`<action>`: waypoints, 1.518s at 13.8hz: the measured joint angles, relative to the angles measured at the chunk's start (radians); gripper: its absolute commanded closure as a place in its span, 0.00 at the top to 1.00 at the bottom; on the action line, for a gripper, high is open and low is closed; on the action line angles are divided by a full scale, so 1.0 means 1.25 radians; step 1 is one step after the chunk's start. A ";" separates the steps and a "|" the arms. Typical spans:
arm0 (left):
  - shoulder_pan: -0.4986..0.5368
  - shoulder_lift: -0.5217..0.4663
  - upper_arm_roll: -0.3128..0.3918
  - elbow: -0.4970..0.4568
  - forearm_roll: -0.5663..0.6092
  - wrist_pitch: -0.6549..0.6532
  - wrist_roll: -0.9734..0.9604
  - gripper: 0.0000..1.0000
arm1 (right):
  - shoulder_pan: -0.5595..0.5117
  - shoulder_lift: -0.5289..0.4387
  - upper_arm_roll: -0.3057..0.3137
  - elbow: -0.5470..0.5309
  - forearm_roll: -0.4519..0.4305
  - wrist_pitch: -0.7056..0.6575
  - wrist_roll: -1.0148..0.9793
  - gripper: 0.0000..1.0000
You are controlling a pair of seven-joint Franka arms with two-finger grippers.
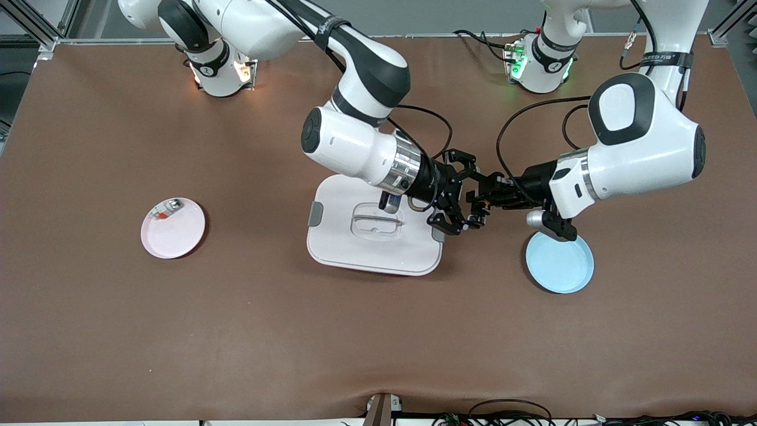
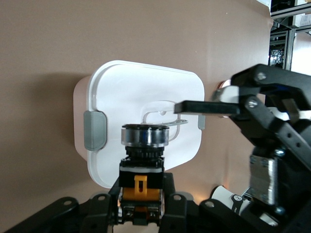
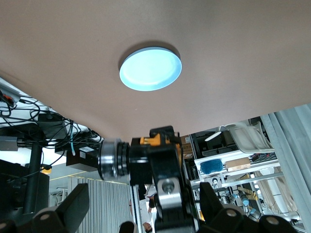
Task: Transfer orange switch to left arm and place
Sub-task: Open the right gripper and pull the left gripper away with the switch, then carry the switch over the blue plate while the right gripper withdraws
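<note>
- Nearest both wrist cameras: orange switch [image 2: 143, 160], off the table, up in the air over the bare strip between box [image 1: 372, 248] and blue plate [image 1: 559, 263].
- Clamped by its orange-and-black body in the left gripper [image 1: 480, 204], one finger on each flank; round black cap outermost.
- Long axis: appears to run in line with the left gripper's fingers, cap pointing away from that wrist and toward the right gripper [image 1: 464, 194].
- Right gripper: jaws spread wide, one finger on either side of the switch and touching nothing; hangs over the table just beside the box's edge at the right arm's end.
- Reads as the handover point: grip lies with the left arm alone, so the coming move looks to be the left arm's.
- Blue plate lies nearer the front camera than the two grippers and close under the right wrist; needs no pass over the box.
- Box stands toward the left arm's end from the switch, lid on, partly covered by the left arm's wrist.
- Pink plate [image 1: 177, 234] well apart, carrying a small silver-and-red item [image 1: 167, 208].
- Hard to make out: the switch in the front view, a mere orange speck among black fingers; finger contact judged from the wrist views.
</note>
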 measured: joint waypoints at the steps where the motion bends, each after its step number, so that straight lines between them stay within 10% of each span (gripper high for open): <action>1: 0.001 -0.001 0.000 0.000 0.005 0.000 0.001 0.00 | 0.000 0.000 0.000 0.000 0.000 0.000 0.000 1.00; 13: 0.025 -0.039 0.000 0.127 0.385 -0.138 -0.194 0.00 | -0.003 0.000 -0.008 0.000 -0.001 -0.049 -0.054 1.00; 21: 0.029 -0.040 0.006 0.134 0.553 -0.206 -0.529 0.00 | -0.119 -0.012 -0.030 0.027 -0.050 -0.492 -0.427 1.00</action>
